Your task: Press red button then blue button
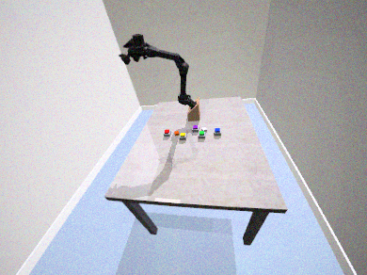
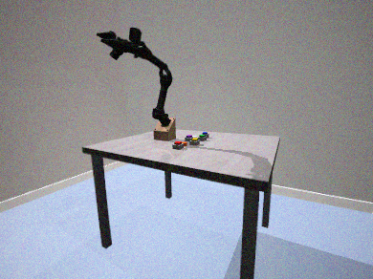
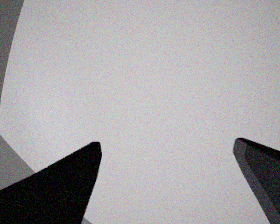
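Note:
The red button sits on a dark base, at the left end of the group of buttons in the top view. The blue button is at the right end of the group there and at its far end in the exterior view. Both caps look raised. My gripper is open and empty, high above the table and well away from both buttons. The wrist view shows only the two spread fingers against pale wall, with no button in it.
Between red and blue are the yellow button, green button and purple button. A small orange block lies between red and yellow. A small white thing is behind green. The arm stands on a wooden base.

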